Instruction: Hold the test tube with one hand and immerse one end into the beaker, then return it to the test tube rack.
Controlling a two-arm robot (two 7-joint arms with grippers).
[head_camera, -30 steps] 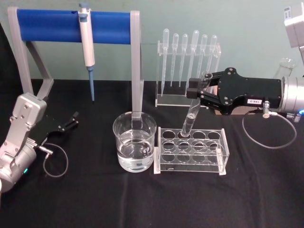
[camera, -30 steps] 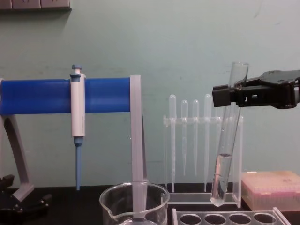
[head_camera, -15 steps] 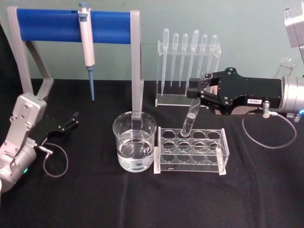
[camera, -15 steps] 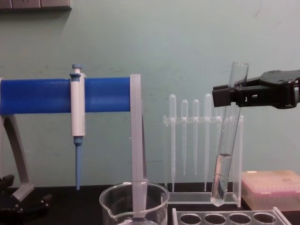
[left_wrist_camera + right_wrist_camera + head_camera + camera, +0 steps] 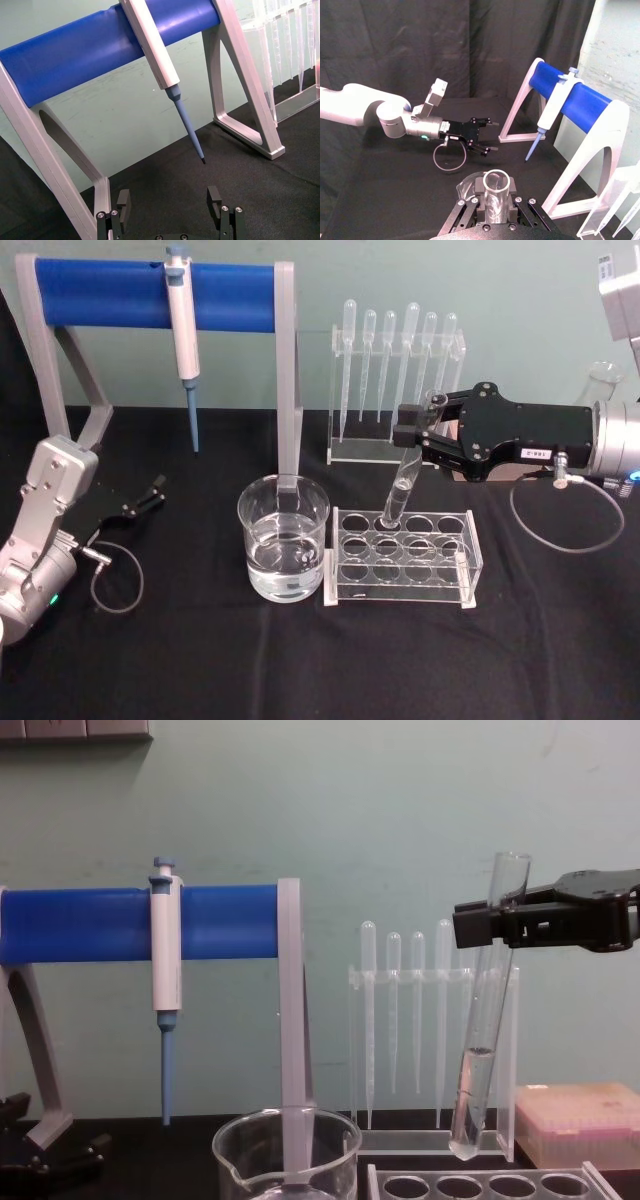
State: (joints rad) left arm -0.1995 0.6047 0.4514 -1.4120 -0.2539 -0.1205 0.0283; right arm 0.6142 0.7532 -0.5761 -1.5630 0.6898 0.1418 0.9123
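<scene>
One long, narrow, clear glass test tube hangs from the black right gripper, which reaches in from the robot's right. Its jaws pinch the glass just below the flared rim. The tube's long axis runs close to upright but tilted: the open rim leans toward the robot's right, and the rounded end points down and a little left. In the chest view that rounded end hangs just above the clear plastic test tube rack, not touching it, over a back-row hole, with a little liquid in the lower part. The wide clear glass beaker, partly filled, stands on the black tabletop just beside the rack, on the robot's left of the tube. A dip would therefore likely mean carrying the tube leftward, while reseating it means a straight descent. The left gripper rests on the tabletop well to the left, jaws spread, far from the tube.
</scene>
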